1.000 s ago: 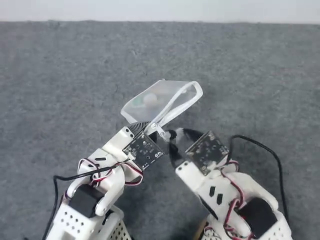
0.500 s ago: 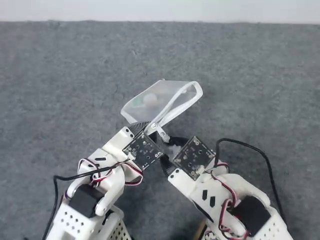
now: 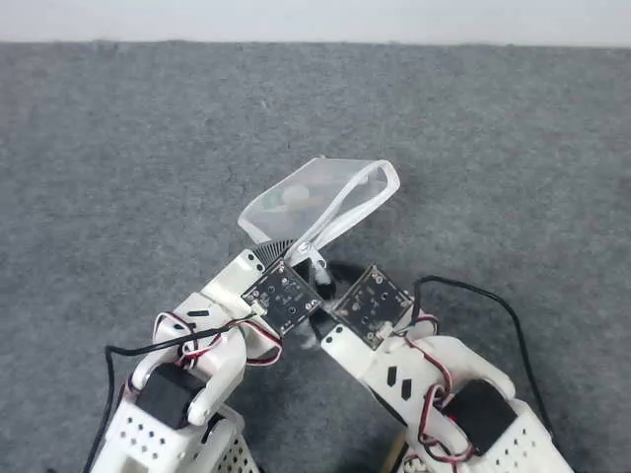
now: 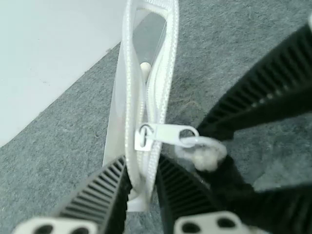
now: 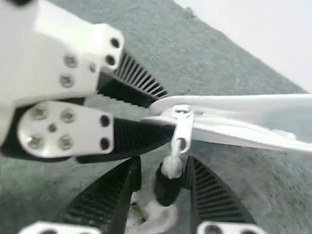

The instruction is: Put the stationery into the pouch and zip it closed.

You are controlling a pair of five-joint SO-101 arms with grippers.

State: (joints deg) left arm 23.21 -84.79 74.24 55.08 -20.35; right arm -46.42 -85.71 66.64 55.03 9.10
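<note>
Grey, fuzzy desk [image 3: 118, 148] runs back to a white wall [image 3: 296, 20]. Near the middle of the desk I hold the pouch [image 3: 306, 202] up at a tilt. It is clear and a bit cloudy, so I can see through it. A thick white zip [image 4: 148, 58] runs along its top edge. The two sides of the zip are apart along most of the pouch, so its mouth is open. A small pale round thing [image 3: 294, 195] lies inside; I cannot tell what it is.

My left end effector [image 4: 142, 168] is pinched tight on the near end of the pouch. The white zip edge is squeezed between its two black ribbed fingers. The zip pull [image 4: 168, 132] sits just past that grip. It is a flat white tab with a hole, and a little white knob [image 4: 204, 157] hangs from it.

My right end effector [image 5: 163, 165] is right beside my left one. Its fingers are apart, one on each side of the knob. I think there is a small gap on both sides, though it is hard to see.
</note>
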